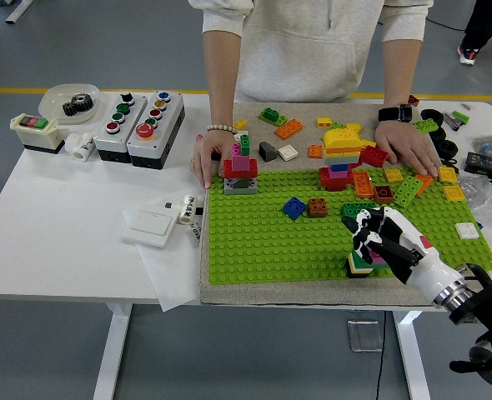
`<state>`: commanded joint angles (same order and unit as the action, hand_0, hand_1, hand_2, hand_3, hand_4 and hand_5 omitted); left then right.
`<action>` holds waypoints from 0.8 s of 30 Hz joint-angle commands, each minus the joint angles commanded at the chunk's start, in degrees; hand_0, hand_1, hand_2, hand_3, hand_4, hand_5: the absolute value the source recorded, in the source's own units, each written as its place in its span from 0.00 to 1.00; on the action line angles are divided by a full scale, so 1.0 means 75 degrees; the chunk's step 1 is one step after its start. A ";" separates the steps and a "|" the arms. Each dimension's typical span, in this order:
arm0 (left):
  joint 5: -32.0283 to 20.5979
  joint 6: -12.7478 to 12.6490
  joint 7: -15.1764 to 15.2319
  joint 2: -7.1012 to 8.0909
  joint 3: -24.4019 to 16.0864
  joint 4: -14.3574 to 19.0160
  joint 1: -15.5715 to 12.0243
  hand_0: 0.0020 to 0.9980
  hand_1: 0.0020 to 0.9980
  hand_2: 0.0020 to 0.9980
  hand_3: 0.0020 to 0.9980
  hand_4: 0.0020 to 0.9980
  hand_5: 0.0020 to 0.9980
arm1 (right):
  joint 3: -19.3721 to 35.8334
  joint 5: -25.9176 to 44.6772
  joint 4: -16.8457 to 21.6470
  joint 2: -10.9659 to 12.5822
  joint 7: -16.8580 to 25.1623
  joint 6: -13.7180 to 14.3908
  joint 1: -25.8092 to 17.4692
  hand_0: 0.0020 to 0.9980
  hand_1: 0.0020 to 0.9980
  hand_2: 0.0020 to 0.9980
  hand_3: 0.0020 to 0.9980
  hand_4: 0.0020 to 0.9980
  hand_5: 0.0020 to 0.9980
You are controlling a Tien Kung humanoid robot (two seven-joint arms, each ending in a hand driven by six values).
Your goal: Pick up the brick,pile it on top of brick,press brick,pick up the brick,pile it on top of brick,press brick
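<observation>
Brick stack (pixel 361 263) sits near the green baseplate's (pixel 263 242) front edge, at about five o'clock on the table (pixel 62 225). Seen from the head camera, the robot's right hand (pixel 384 237) curls its fingers (pixel 364 227) down over the stack's top. At twelve o'clock, a person's hands (pixel 409 143) rest on the mat.

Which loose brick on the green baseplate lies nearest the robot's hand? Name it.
The green brick, just behind the fingers of the right hand.
</observation>
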<state>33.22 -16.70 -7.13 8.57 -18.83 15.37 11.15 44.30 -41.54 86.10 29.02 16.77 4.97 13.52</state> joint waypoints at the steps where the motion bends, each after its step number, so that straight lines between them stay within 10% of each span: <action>1: -0.0005 0.0000 0.0001 0.0000 0.0002 0.0000 0.0001 0.78 0.80 0.76 0.62 0.68 0.64 | -0.0006 0.0001 -0.0007 0.0000 -0.0005 -0.0003 0.0000 0.04 0.09 0.20 0.20 0.78 0.40; 24: 0.0006 0.0011 0.0001 0.0003 -0.0014 -0.0019 -0.0021 0.78 0.80 0.76 0.62 0.68 0.64 | 0.0201 0.0062 0.0364 0.0070 0.0003 0.0023 -0.0024 0.04 0.09 0.20 0.20 0.78 0.39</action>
<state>33.27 -16.62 -7.13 8.60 -18.93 15.23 10.99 45.80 -41.08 88.84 29.55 16.79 5.14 13.33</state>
